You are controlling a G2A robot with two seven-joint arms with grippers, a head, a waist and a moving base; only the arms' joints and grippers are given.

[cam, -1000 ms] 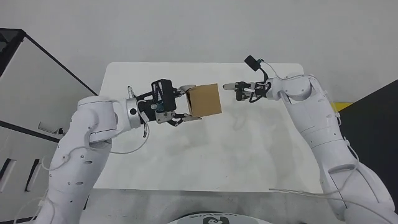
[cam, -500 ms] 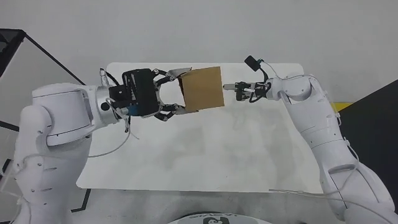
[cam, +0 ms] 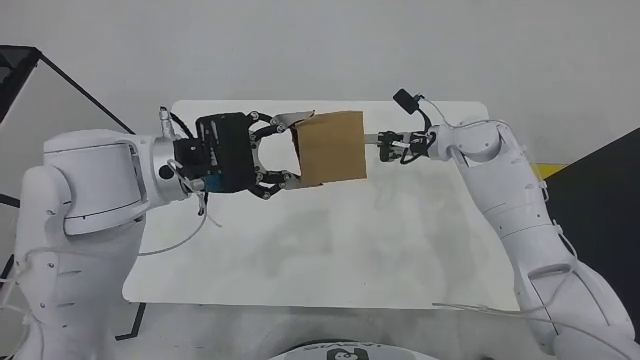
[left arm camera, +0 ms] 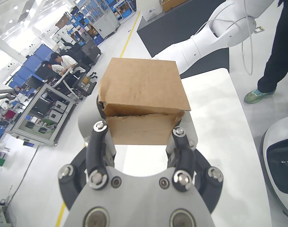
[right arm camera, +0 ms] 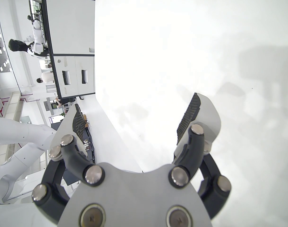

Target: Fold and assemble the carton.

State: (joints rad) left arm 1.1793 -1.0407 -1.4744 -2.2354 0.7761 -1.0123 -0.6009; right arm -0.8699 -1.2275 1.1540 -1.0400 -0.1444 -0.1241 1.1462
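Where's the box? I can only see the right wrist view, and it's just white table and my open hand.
Observer: The carton is gripped in the left hand, over the far part of the table.
Operator: Is it closed up?
Observer: Not fully. The left wrist view shows a dark gap along the end flap that faces that hand.
Operator: Is my right hand near it?
Observer: No. From the top view, the right hand looks close to the carton's opposite side, but it is well below. It does not touch.
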